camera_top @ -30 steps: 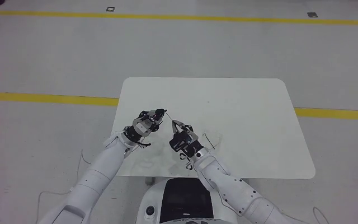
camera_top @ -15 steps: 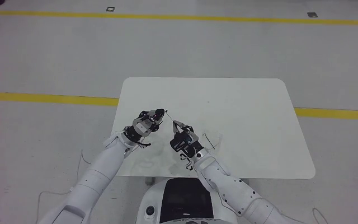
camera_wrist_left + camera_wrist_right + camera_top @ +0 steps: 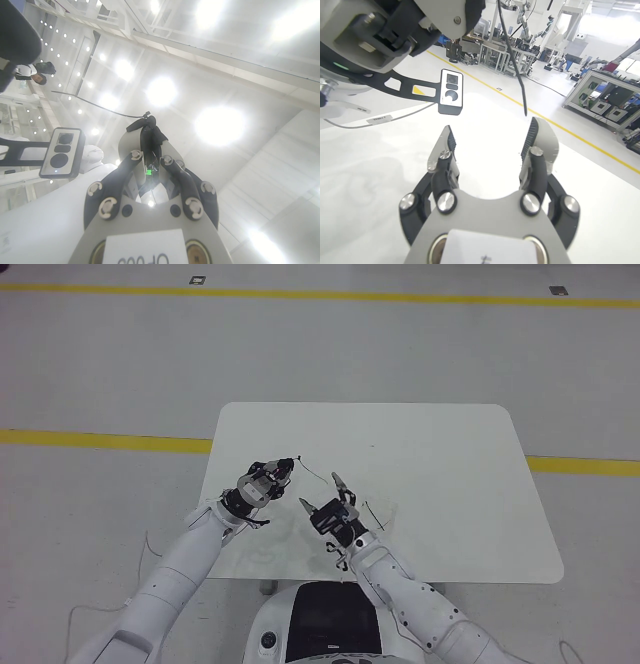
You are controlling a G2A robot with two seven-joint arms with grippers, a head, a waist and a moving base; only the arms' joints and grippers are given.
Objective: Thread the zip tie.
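Bright ceiling lamps [image 3: 218,126] flare into glare; the white table [image 3: 382,155] looks washed out.

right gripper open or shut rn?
Open. The right gripper has its fingers spread wide, nothing between them. The zip tie tip hangs near one fingertip, its other end held by the left gripper.

zip tie [image 3: 523,100] — in left tool [image 3: 150,130], over table [image 3: 450,464]

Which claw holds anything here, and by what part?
The left claw pinches the zip tie at its head end; the strap sticks out free. The right claw is open, holding nothing.
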